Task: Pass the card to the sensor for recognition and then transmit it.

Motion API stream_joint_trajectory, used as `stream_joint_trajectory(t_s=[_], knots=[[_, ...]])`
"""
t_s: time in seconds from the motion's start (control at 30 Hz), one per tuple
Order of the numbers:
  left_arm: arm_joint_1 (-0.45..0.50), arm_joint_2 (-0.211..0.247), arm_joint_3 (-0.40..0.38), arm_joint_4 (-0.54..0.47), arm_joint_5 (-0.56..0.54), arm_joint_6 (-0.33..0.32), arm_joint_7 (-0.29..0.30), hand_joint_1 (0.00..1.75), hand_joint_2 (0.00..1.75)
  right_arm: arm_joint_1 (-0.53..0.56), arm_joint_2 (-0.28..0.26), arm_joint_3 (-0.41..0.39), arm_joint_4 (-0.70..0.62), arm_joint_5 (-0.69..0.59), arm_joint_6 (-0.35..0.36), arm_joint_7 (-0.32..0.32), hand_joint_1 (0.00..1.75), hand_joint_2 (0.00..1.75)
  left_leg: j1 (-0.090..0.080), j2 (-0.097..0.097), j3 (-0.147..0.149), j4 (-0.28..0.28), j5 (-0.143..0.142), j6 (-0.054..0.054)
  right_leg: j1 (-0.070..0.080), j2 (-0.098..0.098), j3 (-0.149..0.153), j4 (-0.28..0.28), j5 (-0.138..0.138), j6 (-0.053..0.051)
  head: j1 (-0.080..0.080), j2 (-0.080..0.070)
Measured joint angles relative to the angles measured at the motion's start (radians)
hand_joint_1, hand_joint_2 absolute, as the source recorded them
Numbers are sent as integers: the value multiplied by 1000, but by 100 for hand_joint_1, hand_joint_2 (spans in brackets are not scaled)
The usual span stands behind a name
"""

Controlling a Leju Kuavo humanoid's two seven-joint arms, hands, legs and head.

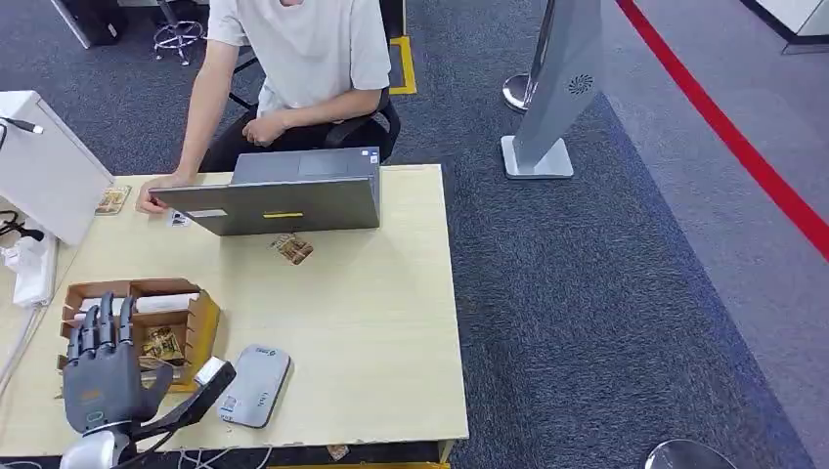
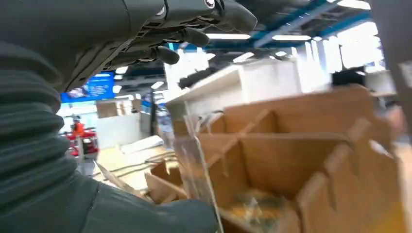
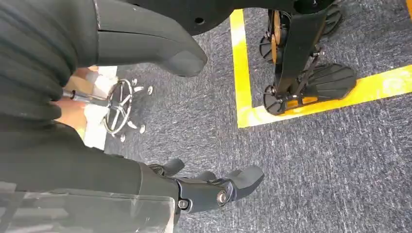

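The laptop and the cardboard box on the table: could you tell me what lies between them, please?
In the head view, one loose card lies just in front of the laptop; from there to the cardboard box is bare table.

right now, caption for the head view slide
Left robot hand raised, fingers spread, over the cardboard card box; grey sensor beside it.

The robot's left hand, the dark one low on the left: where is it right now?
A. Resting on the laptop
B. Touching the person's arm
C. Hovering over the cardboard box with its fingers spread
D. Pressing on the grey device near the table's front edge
C: in the head view the left hand sits over the near side of the cardboard box, fingers apart and holding nothing, well short of the laptop and beside the grey device.
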Motion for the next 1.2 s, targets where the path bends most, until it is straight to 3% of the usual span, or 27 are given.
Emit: stream_joint_trajectory(t_s=[0.23, 1.07, 1.2], knots=[[-25, -46, 37, 42, 0, -36, -64, 0, 175, -1, 0, -16, 0, 16, 0, -1, 0, 175, 0, -1, 1, 0, 0, 0, 0, -1, 1, 0, 0, 0, 0, 0], [-36, -91, 64, 54, 0, -63, -104, 0, 175, -3, 0, -41, 0, 29, -2, 0, 0, 175, 0, -2, 3, 0, 0, 0, 0, -2, 5, 0, 0, 0, 0, 0], [-7, -100, 61, 15, 0, -50, -100, 0, 175, -3, 2, -50, 0, 27, -8, 1, 0, 175, 0, -2, 4, 0, 0, 0, 0, -2, 4, 0, 0, 0, 0, 0]])
